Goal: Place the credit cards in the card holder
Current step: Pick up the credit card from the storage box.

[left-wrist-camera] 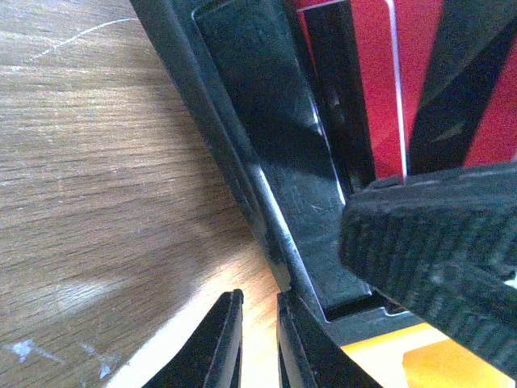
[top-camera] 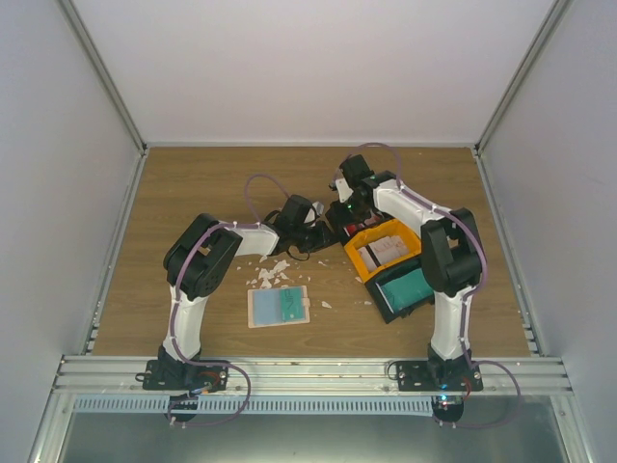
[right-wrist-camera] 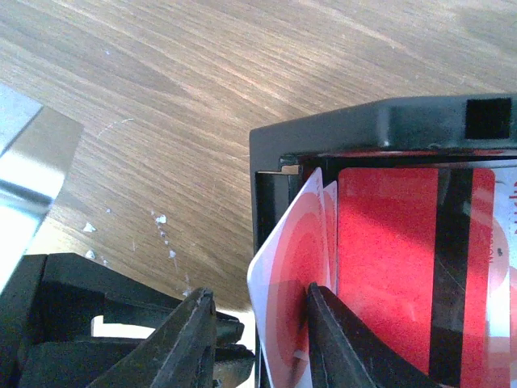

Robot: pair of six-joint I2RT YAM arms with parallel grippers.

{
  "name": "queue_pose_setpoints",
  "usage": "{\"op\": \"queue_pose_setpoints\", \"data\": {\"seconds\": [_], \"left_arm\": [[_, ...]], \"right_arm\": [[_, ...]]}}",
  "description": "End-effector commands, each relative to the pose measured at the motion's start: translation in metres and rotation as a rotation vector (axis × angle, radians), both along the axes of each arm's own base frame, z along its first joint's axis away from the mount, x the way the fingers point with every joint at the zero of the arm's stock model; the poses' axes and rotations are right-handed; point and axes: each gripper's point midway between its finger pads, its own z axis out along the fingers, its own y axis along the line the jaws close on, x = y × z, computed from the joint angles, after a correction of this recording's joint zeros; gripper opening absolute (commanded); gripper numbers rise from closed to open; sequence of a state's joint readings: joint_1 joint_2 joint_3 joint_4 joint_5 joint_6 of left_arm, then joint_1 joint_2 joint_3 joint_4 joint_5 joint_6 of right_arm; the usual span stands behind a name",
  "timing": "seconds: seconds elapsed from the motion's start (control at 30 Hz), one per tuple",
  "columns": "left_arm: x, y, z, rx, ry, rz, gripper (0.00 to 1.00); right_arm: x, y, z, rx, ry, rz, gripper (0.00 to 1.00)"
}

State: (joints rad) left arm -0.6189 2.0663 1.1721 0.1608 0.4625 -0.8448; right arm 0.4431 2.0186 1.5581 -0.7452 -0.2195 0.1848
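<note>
The beige card holder [top-camera: 280, 306] lies open on the table, pale bluish inside, in front of my left arm. Red credit cards [right-wrist-camera: 388, 267] stand in a small black bin [right-wrist-camera: 380, 121]; they also show in the left wrist view [left-wrist-camera: 376, 89]. My right gripper [right-wrist-camera: 258, 293] is open over this bin. A white card with red circles [right-wrist-camera: 291, 259] leans between its fingers and touches the right one. My left gripper [left-wrist-camera: 258, 295] is nearly shut and empty. It sits against the outer wall of the same bin [left-wrist-camera: 242, 89].
A yellow bin [top-camera: 364, 256] holds white/grey cards [top-camera: 388, 248]. A second black bin [top-camera: 390, 307] holds teal cards [top-camera: 410, 285]. White scraps [top-camera: 270, 273] lie just behind the card holder. The two grippers [top-camera: 328, 220] are close together at the table's middle.
</note>
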Motion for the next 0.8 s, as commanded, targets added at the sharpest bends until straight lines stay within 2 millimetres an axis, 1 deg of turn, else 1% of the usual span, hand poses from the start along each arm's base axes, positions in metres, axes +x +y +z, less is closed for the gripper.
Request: {"op": "queue_pose_setpoints", "data": {"seconds": [0.0,0.17,0.43,0.77], "left_arm": [[0.0056,0.0013,0.0045,-0.001,-0.032,0.010,0.17],[0.0074,0.0031,0.0078,0.011,-0.046,0.019,0.17],[0.0065,0.0022,0.0044,0.012,-0.037,0.013,0.16],[0.0063,0.0014,0.0083,0.008,-0.040,0.007,0.16]], "right_arm": [[-0.0007,0.0041,0.0184,0.027,-0.024,-0.009,0.32],[-0.0013,0.0020,0.0156,0.019,-0.020,-0.017,0.30],[-0.0015,0.0042,0.0231,0.044,-0.031,-0.019,0.30],[-0.0005,-0.0029,0.0217,0.071,-0.020,-0.046,0.25]]}}
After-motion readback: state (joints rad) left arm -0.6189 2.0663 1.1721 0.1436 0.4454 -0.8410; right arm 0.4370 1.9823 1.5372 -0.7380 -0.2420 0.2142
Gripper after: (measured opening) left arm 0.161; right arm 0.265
